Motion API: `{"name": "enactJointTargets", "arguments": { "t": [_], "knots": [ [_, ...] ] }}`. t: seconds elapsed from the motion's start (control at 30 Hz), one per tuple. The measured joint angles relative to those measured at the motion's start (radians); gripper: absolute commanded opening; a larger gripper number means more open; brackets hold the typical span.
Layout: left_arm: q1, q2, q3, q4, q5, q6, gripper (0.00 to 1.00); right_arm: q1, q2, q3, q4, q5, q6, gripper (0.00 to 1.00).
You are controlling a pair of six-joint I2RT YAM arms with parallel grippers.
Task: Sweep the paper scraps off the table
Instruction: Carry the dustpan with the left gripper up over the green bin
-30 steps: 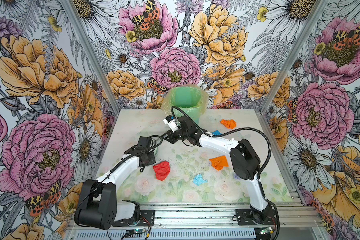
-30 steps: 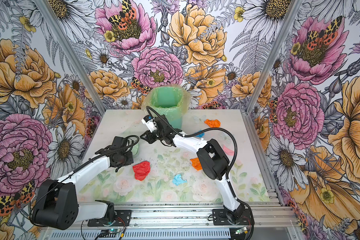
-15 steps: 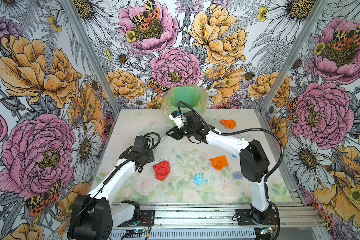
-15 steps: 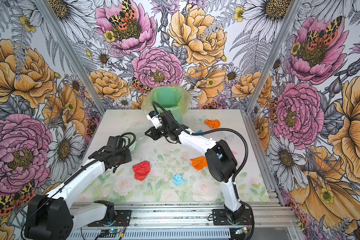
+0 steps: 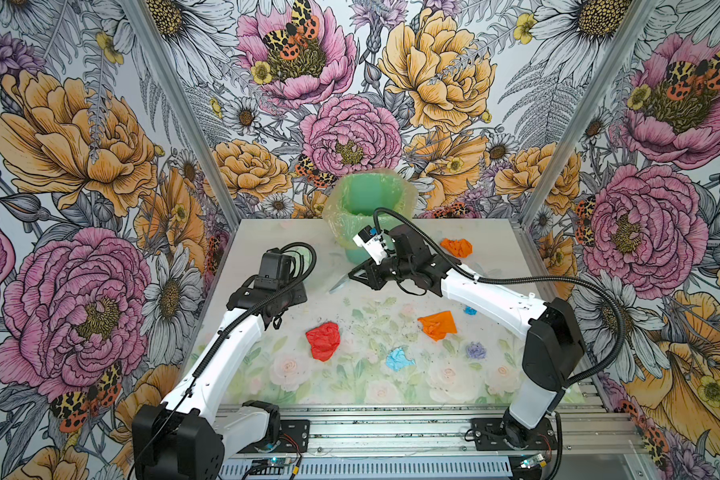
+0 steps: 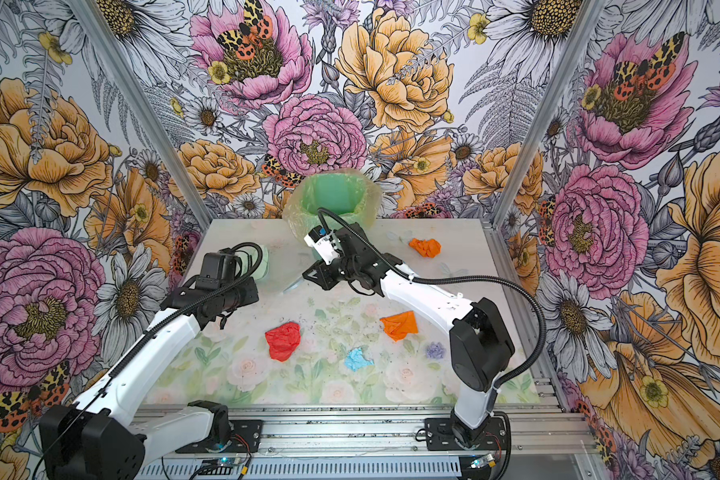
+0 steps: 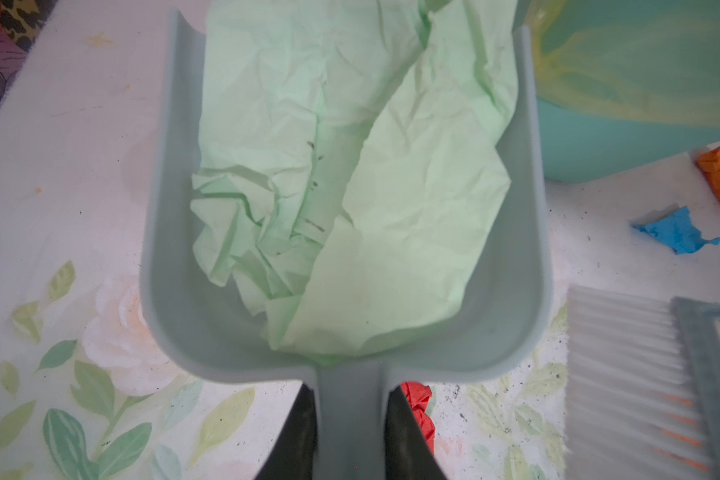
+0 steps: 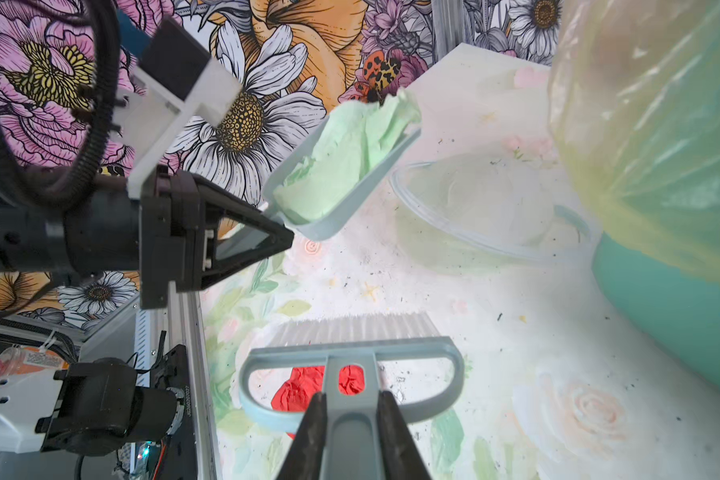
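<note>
Both top views are dominated by the table point(image 5: 267, 232), with a lined green bin point(image 5: 371, 195) stood at 12 o'clock. A dustpan point(image 7: 516, 311) loaded with green paper point(image 7: 350, 187) is clamped by its handle in the left gripper point(image 7: 352, 424), and a brush point(image 8: 350, 353) is clamped likewise in the right gripper point(image 8: 352, 415). From the table's middle, a red scrap point(image 5: 324, 340) is seen at 8 o'clock, an orange scrap point(image 5: 437, 325) at 3 and a blue scrap point(image 5: 398, 358) at 5.

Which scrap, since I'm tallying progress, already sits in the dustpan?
The pale green scrap: it lies in the dustpan the left gripper holds; the red scrap, orange scraps and blue scraps lie on the table.
</note>
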Motion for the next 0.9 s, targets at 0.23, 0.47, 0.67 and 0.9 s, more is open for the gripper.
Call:
{"name": "enactJointTargets", "arguments": {
  "t": [0.23,0.47,0.67,0.9],
  "knots": [
    [-0.039,0.057,0.161,-0.029,-0.019,-0.006,0.0,-0.044,-0.13,-0.146,-0.016,-0.003,0.0,0.0],
    [-0.093,0.171,0.365,-0.066,-0.039,0.01,0.0,-0.088,-0.248,-0.272,-0.024,-0.003,0.0,0.0],
    [-0.134,0.297,0.538,-0.103,-0.052,0.042,0.0,-0.109,-0.312,-0.341,-0.023,-0.002,0.001,0.0],
    [-0.159,0.465,0.79,-0.146,-0.053,0.095,0.0,-0.126,-0.369,-0.41,-0.023,0.002,0.004,0.0]
  ]
}}
